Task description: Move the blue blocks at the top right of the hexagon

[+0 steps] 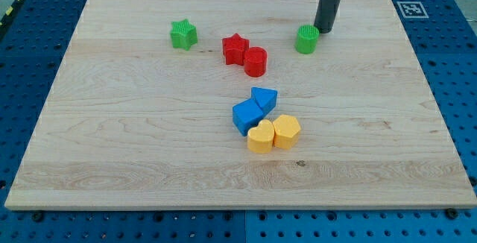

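Note:
Two blue blocks sit together near the board's middle: a blue cube (pixel 247 115) and a blue triangle (pixel 264 98) just above and to its right. Touching them below are a yellow heart (pixel 261 136) and a yellow hexagon (pixel 286 131). The blue cube lies at the hexagon's upper left, and the triangle above it. My tip (pixel 326 30) is far up at the view's top right, right beside a green cylinder (pixel 306 39), well away from the blue blocks.
A red star (pixel 235 48) and a red cylinder (pixel 256 61) touch each other at upper middle. A green star (pixel 182 34) lies at upper left. The wooden board (pixel 112 146) rests on a blue pegboard table.

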